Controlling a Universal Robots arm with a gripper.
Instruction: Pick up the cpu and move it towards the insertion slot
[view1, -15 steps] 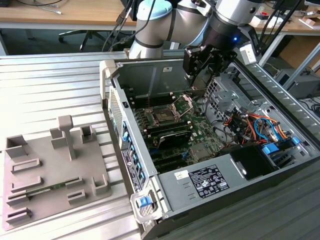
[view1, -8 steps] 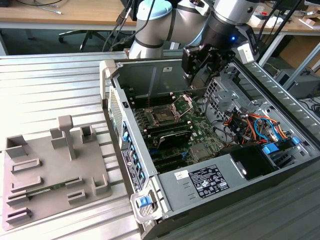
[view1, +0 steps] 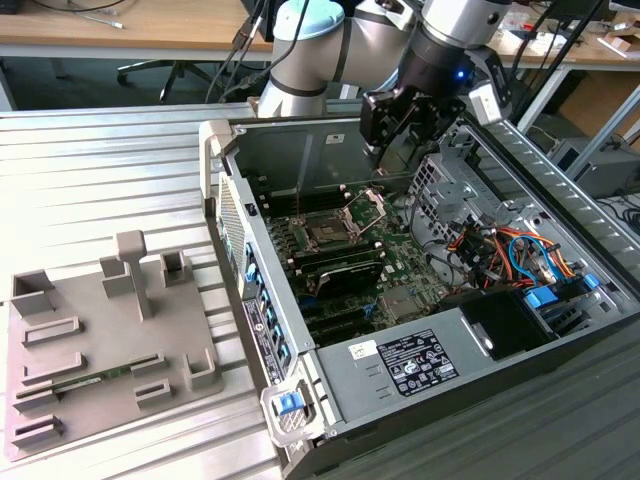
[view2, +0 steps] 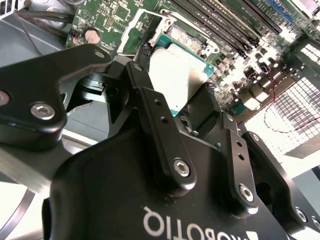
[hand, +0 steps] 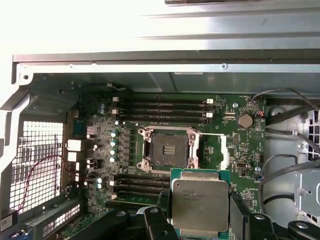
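While the gripper (hand: 200, 220) hung above the open case (view1: 226, 190), its 2 fingers (hand: 156, 225) pinched the cpu (hand: 200, 205) by opposite edges, held flat in the air near the slot (hand: 167, 149), which lay toward 11 o'clock of the chip in the first wrist view. Keeping the chip level and square to the socket seemed wise. Its lid was matte silver, green-rimmed; the slot was dark, framed in shiny metal.

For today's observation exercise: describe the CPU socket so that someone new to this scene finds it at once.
Inside the open computer case, look at the green motherboard. Near its middle sits the insertion slot, a dark square framed in shiny silver metal. Unlike the long black memory slots beside it, it is square.
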